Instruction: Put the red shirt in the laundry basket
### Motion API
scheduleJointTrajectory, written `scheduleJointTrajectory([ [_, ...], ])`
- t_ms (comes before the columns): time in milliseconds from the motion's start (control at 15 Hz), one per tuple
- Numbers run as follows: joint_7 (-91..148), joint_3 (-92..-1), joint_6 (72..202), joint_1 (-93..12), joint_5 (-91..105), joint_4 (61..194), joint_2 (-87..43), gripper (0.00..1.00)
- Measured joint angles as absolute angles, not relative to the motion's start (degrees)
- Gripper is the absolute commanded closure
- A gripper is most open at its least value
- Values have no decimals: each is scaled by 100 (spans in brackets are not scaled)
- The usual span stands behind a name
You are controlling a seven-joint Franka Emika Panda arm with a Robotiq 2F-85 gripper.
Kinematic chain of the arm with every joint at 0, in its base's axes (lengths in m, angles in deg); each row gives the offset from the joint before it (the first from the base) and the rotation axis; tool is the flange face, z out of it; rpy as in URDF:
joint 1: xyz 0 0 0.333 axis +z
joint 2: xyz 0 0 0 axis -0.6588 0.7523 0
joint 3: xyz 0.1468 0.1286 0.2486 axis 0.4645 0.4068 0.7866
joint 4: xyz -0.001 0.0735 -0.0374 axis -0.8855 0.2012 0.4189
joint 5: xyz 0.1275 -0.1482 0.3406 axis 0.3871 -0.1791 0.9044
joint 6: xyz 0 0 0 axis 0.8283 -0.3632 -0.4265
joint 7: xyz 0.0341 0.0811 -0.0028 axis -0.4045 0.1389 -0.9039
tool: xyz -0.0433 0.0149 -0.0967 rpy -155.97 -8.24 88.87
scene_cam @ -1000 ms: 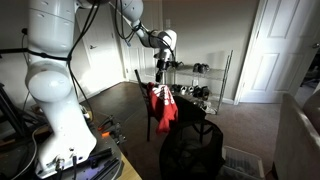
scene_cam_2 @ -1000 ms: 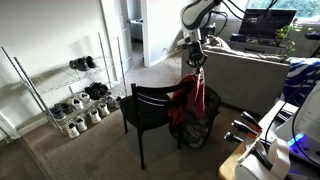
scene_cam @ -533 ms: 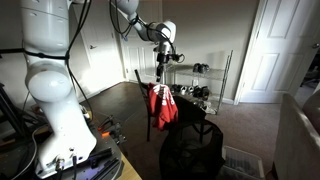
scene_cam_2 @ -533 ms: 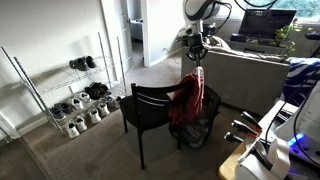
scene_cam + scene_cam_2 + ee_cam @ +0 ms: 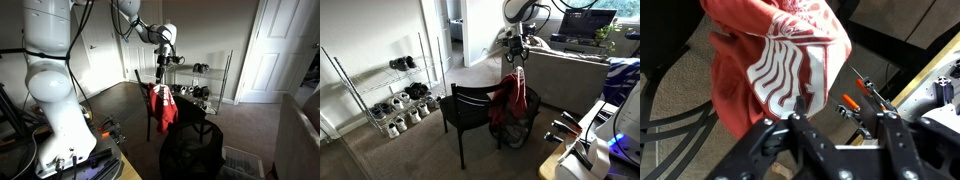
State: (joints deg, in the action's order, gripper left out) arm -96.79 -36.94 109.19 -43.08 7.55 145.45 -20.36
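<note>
**State of the pincer.** The pincer (image 5: 160, 79) points down at a tilt and is opening to let go of a small bunch of fabric at the top of the red shirt (image 5: 163, 106). The garment comes to a peak directly beneath it in both exterior views (image 5: 511, 100). In the wrist view the cloth (image 5: 780, 60) reaches up to the fingers (image 5: 797, 120), but the release itself is poorly resolved there.

**Position of the load.** The red shirt is directly below the pincer, its peak raised above the back of the chair (image 5: 470, 100), which stands beside and below the pincer. The laundry basket (image 5: 195, 150) sits lower again, under the hem and slightly offset from the pincer's vertical line. The hem appears to hang at or near the basket rim.

**Handling characteristics.** The garment is limp, light and not fragile. It will swing under sideways travel, and trailing folds may snag on the chair back.

**Grip point.** A gathered fold near the upper edge is suitable, since the length then hangs below. A thin single layer may slip, so several layers should be taken
</note>
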Motion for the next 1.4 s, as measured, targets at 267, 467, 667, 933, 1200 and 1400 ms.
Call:
scheduleJointTrajectory([
  [267,-9679,-3725,10923,-4317,755,14443,-1749,47],
  [467,-9679,-3729,10925,-4317,753,14386,-1621,69],
  [667,-9679,-3725,10947,-4316,753,14301,-1574,87],
  [933,-9679,-3723,10951,-4315,753,14186,-1562,100],
  [1200,-9679,-3725,10955,-4317,752,14167,-1595,99],
  [1400,-9679,-3725,10987,-4317,752,14210,-1729,99],
])
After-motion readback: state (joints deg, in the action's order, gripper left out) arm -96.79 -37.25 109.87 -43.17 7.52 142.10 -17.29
